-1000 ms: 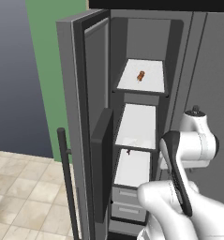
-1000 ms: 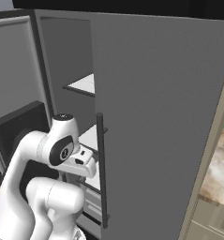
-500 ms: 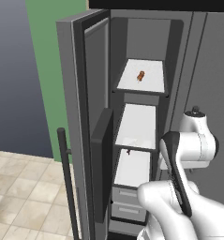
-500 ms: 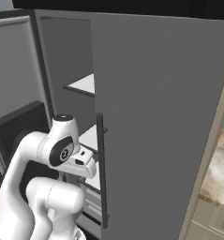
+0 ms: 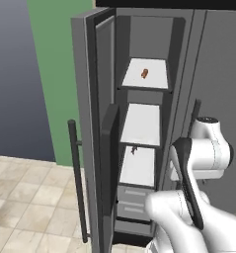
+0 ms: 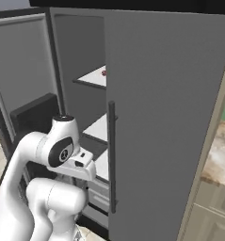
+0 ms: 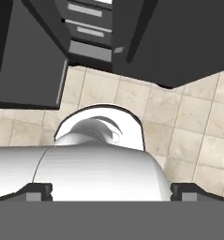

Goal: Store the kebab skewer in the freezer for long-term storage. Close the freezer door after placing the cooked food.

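Note:
The kebab skewer [image 5: 144, 74], a tiny orange-brown stick, lies on the top white shelf inside the freezer [image 5: 139, 123]; from the right it is a small reddish speck [image 6: 103, 72]. The freezer door [image 5: 92, 123] stands wide open to the left, with its dark bar handle [image 5: 76, 173] and black dispenser panel [image 6: 34, 113] showing. My gripper [image 7: 111, 192] points down at the tiled floor in front of the freezer, far below the skewer. Its two dark fingertips [image 7: 38, 191] stand wide apart with nothing between them, so it is open.
The plain grey fridge door [image 6: 165, 117] is shut on the right, with a dark vertical handle [image 6: 111, 155] close to my arm. Grey drawers [image 5: 132, 197] fill the freezer's bottom. A green wall [image 5: 55, 74] lies behind the open door.
My base has rolled back a little from the freezer. The skewer, the door and the gripper's opening are the same.

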### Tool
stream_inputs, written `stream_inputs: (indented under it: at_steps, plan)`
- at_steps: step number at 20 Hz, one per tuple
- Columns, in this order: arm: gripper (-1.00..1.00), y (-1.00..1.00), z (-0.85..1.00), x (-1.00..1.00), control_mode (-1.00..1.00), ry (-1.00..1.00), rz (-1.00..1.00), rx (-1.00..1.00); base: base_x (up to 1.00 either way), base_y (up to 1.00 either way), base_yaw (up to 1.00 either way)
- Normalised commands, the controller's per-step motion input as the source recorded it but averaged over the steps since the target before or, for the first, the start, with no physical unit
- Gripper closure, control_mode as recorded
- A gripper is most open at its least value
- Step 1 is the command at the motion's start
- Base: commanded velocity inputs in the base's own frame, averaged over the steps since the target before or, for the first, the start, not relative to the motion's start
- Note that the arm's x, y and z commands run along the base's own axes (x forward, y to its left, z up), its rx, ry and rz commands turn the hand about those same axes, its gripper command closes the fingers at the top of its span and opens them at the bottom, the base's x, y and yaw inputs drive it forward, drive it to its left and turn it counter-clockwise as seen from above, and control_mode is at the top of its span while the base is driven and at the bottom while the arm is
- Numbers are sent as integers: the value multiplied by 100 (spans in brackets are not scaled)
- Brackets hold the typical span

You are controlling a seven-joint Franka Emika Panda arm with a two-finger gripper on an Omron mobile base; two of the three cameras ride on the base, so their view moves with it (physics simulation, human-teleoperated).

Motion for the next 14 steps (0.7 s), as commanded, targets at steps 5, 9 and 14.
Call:
stream_inputs:
  at_steps: [5, 9, 14]
  plan:
    - [-100, 0, 0, 0, 100, 0, 0, 0, -63, 10, -28]
    - [-100, 0, 0, 0, 100, 0, 0, 0, -57, 4, -40]
    - [-100, 0, 0, 0, 100, 0, 0, 0, -31, 21, -41]
